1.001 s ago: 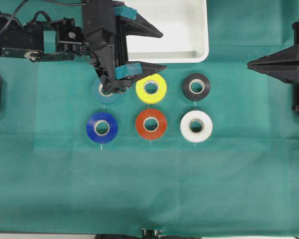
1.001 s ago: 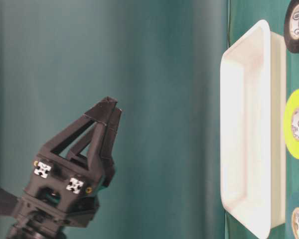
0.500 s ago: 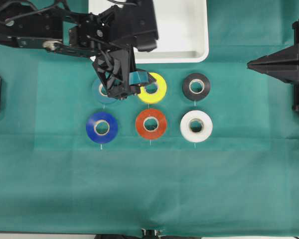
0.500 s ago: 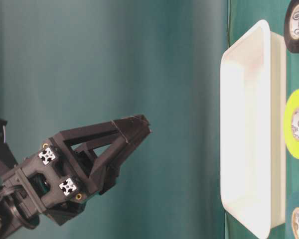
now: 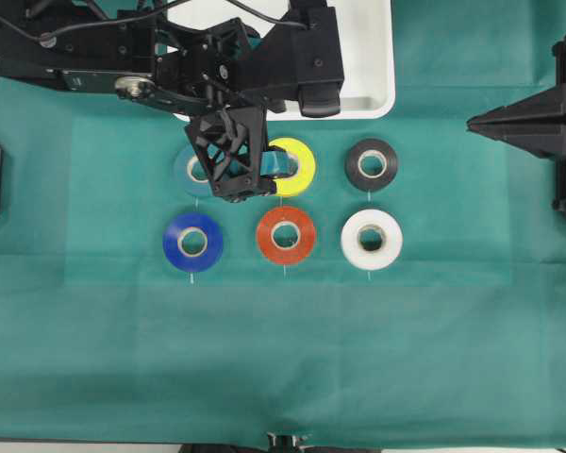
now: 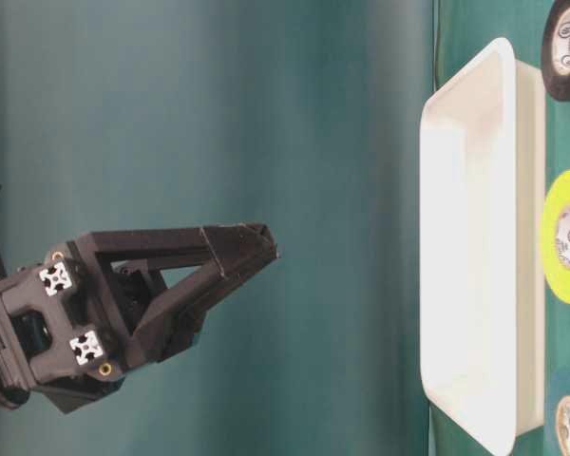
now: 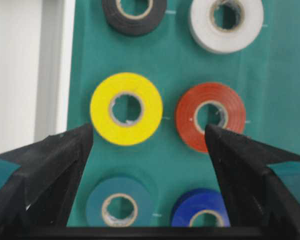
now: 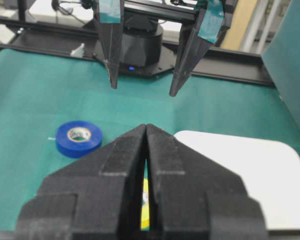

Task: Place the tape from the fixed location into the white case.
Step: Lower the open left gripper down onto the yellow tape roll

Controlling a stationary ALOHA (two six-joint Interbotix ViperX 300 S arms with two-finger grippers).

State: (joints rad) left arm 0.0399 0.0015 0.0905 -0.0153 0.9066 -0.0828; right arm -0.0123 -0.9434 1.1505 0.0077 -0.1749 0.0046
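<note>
The left pincer (image 5: 248, 175), spread wide, is hanging above the bright yellow ring-shaped roll of tape (image 5: 295, 166), apparently to straddle it. That roll is lying flat on the green-covered surface (image 5: 358, 349), just beside the shallow white plastic case (image 5: 382, 94). The right pincer (image 8: 146, 131) is waiting pressed together, well apart.

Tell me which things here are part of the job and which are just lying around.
Part of the job:
the yellow tape
the white case
the left gripper, fingers spread

Just lying around:
the teal roll
the blue roll
the orange-red roll
the black roll
the white roll
</note>
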